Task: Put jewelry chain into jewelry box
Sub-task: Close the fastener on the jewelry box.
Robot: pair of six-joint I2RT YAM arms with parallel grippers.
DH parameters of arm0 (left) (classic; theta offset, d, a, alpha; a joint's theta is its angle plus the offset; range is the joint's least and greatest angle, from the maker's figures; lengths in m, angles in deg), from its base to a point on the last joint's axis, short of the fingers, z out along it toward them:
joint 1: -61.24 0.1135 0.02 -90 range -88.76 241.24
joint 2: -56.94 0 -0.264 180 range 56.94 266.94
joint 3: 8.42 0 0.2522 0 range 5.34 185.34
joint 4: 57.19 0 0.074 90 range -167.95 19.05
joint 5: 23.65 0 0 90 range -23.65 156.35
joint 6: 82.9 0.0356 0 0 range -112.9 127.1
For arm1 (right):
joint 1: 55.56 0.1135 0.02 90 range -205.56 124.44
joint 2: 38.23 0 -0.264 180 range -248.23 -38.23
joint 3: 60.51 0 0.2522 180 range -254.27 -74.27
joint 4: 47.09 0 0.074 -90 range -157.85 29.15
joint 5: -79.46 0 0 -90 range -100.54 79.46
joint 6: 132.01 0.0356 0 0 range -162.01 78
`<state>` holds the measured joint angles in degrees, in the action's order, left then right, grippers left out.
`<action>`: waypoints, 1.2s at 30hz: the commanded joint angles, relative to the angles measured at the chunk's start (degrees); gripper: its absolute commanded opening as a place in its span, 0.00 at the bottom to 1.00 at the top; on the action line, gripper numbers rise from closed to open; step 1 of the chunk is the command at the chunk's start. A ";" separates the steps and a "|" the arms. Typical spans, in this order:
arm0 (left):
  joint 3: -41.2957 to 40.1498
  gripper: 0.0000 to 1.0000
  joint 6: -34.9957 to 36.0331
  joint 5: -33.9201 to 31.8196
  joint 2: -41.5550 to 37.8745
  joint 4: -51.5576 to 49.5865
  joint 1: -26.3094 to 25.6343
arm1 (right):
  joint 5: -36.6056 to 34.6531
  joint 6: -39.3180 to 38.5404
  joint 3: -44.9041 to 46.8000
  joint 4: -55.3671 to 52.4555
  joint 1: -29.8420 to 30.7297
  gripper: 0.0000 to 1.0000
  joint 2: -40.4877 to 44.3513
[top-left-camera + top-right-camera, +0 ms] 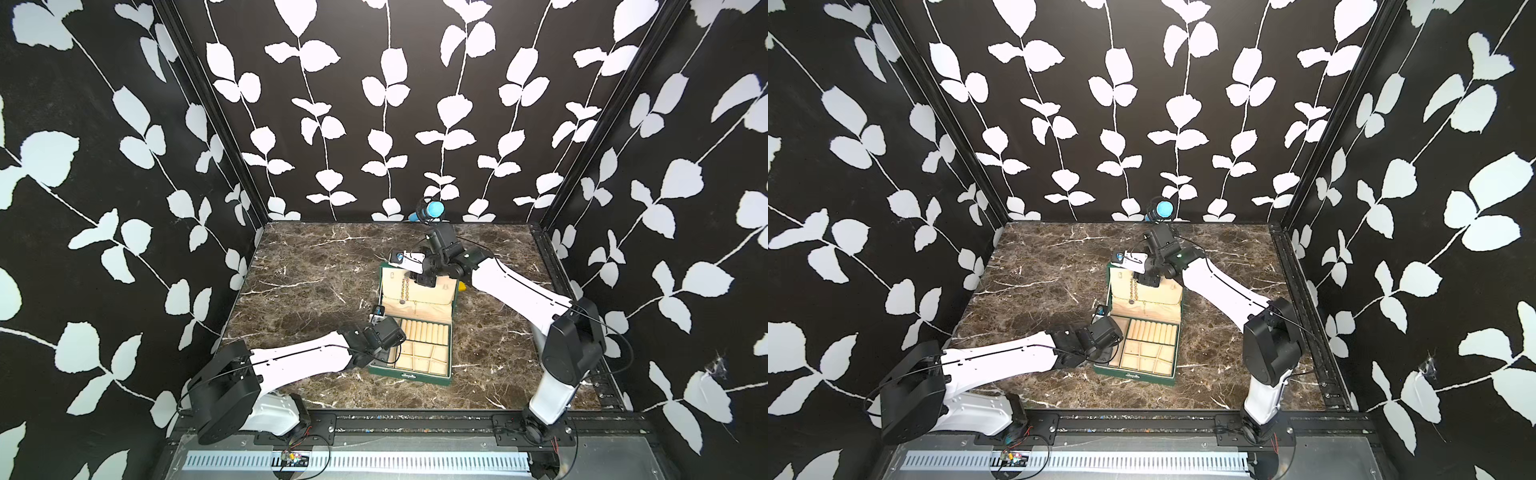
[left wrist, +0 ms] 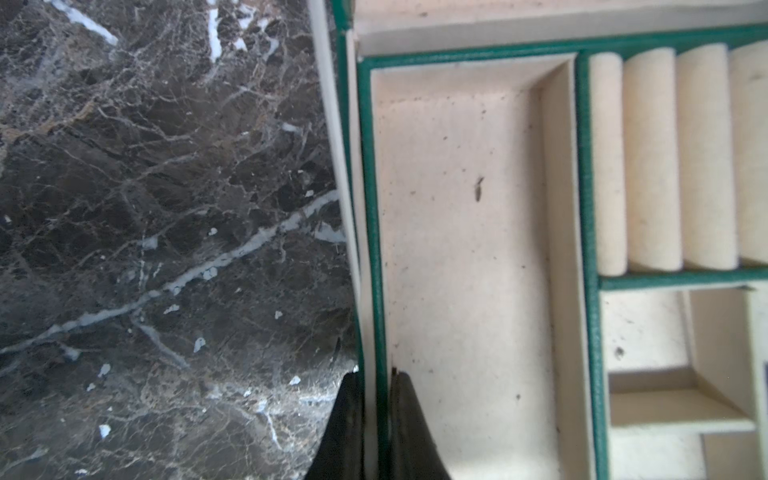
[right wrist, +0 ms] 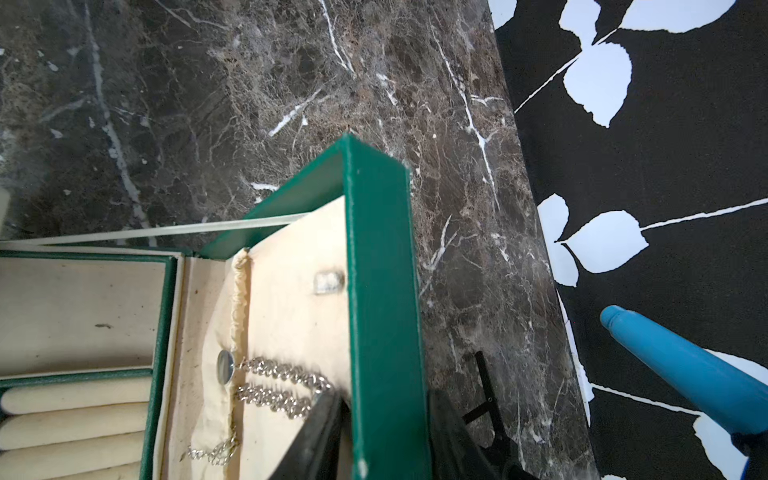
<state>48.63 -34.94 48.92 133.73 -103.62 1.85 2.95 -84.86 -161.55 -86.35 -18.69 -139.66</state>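
The dark green jewelry box (image 1: pixel 409 376) (image 1: pixel 1133 376) stands open mid-table, its cream-lined lid (image 3: pixel 376 257) raised at the back. The jewelry chain (image 1: pixel 405 286) (image 1: pixel 1134 286) (image 3: pixel 282 374) hangs doubled against the lid lining, and a small round disc sits at its lower end. My right gripper (image 1: pixel 409 268) (image 1: pixel 1138 269) (image 3: pixel 384 399) straddles the lid's top rim, one finger inside by the chain and one outside. Small gaps show on both sides, so it is open. My left gripper (image 1: pixel 376 316) (image 2: pixel 376 382) is shut on the box's left wall beside a bare long compartment (image 2: pixel 457 232).
Ring rolls (image 2: pixel 665 158) and small divided compartments fill the box's base. A yellow block (image 1: pixel 462 286) peeks out behind the lid under the right arm. A blue cylinder (image 1: pixel 432 208) (image 3: pixel 685 370) sits at the table's back edge. Patterned walls enclose three sides.
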 commanded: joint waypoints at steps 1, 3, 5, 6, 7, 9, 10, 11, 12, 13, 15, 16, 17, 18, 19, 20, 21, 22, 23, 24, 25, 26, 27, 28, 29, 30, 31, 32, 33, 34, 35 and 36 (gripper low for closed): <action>-1.36 0.06 2.23 1.02 -0.59 -2.02 -0.81 | -1.18 1.95 0.54 2.82 -0.37 0.40 0.94; -1.36 0.06 2.22 1.06 -0.62 -2.01 -0.81 | -0.56 2.14 0.66 2.67 -0.55 0.43 1.46; -1.24 0.06 2.23 1.04 -0.59 -2.06 -0.81 | -0.14 2.11 0.98 2.64 -0.72 0.46 2.02; -1.15 0.07 2.27 1.08 -0.52 -2.09 -0.82 | 0.17 2.03 1.19 2.66 -0.80 0.48 2.36; -1.11 0.06 2.31 1.07 -0.43 -2.09 -0.81 | 0.62 2.06 1.50 2.69 -0.90 0.51 2.67; -0.97 0.07 2.40 1.08 -0.25 -2.14 -0.81 | 1.48 2.13 2.12 2.73 -1.16 0.57 3.34; -0.93 0.06 2.40 1.12 -0.24 -2.14 -0.82 | 2.01 2.20 2.32 2.73 -1.25 0.59 3.51; -0.93 0.06 2.48 1.09 -0.24 -2.12 -0.81 | 2.47 2.23 2.48 2.73 -1.34 0.61 3.69; -0.88 0.06 2.49 1.06 -0.24 -2.10 -0.81 | 2.79 2.24 2.62 2.67 -1.43 0.62 3.76; -0.84 0.06 2.56 1.07 -0.18 -2.14 -0.81 | 3.11 2.17 2.76 2.63 -1.44 0.64 3.78; -0.88 0.06 2.58 1.08 -0.15 -2.16 -0.82 | 3.73 1.88 2.91 2.48 -1.52 0.67 3.70; -0.84 0.07 2.58 1.06 -0.22 -2.14 -0.83 | 3.84 1.63 3.01 2.42 -1.53 0.69 3.56; -0.84 0.06 2.50 1.08 -0.24 -2.21 -0.81 | 3.85 1.59 3.00 2.39 -1.50 0.70 3.38; -0.90 0.06 2.55 1.08 -0.29 -2.16 -0.81 | 3.82 1.44 2.98 2.38 -1.53 0.71 3.02; -0.92 0.06 2.52 1.08 -0.32 -2.14 -0.81 | 3.69 1.21 2.93 2.42 -1.45 0.72 2.74; -0.92 0.06 2.49 1.08 -0.37 -2.24 -0.81 | 3.45 1.19 2.87 2.53 -1.49 0.74 2.38; -0.92 0.06 2.51 1.01 -0.41 -2.23 -0.81 | 3.28 1.15 2.81 2.55 -1.47 0.74 2.09; -0.92 0.07 2.49 1.07 -0.46 -2.37 -0.81 | 3.17 1.11 2.62 2.70 -1.48 0.75 1.73; -0.92 0.07 2.57 1.04 -0.50 -2.43 -0.81 | 3.06 1.14 2.46 2.81 -1.46 0.75 1.43; -0.92 0.07 2.58 1.06 -0.46 -2.41 -0.81 | 2.92 1.13 2.27 2.86 -1.45 0.75 1.09; -0.86 0.06 2.64 1.01 -0.42 -2.49 -0.81 | 2.63 1.14 2.09 2.90 -1.45 0.75 0.80; -0.84 0.07 2.66 1.00 -0.37 -2.49 -0.83 | 2.39 1.18 1.90 2.91 -1.44 0.75 0.49; -0.76 0.07 2.73 1.00 -0.34 -2.57 -0.80 | 2.29 1.19 1.75 2.86 -1.44 0.75 0.25; -0.71 0.07 2.82 1.01 -0.29 -2.56 -0.81 | 2.20 1.19 1.62 2.95 -1.44 0.75 0.05; -0.67 0.07 2.84 1.00 -0.25 -2.64 -0.81 | 1.91 1.18 1.60 2.99 -1.44 0.74 -0.13; -0.66 0.06 2.84 1.00 -0.24 -2.62 -0.81 | 1.77 1.19 1.53 3.07 -1.44 0.74 -0.28; -0.59 0.07 2.91 0.95 -0.24 -2.63 -0.83 | 1.64 1.19 1.53 3.13 -1.44 0.74 -0.42; -0.58 0.06 2.93 0.98 -0.24 -2.61 -0.81 | 1.51 1.23 1.52 3.31 -1.44 0.74 -0.59; -0.57 0.06 2.97 0.93 -0.24 -2.58 -0.77 | 1.24 1.29 1.51 3.53 -1.36 0.75 -0.68; -0.56 0.06 3.01 0.91 -0.23 -2.58 -0.80 | 1.06 1.39 1.44 3.67 -1.36 0.75 -0.79; -0.57 0.06 2.97 0.91 -0.24 -2.62 -0.81 | 0.74 1.45 1.35 3.76 -1.28 0.75 -0.97; -0.57 0.06 2.94 0.91 -0.24 -2.60 -0.82 | 0.42 1.39 1.22 3.85 -1.19 0.75 -1.10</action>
<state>48.63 -34.90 48.90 133.73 -103.64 1.85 4.40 -83.76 -159.30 -84.17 -19.94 -138.74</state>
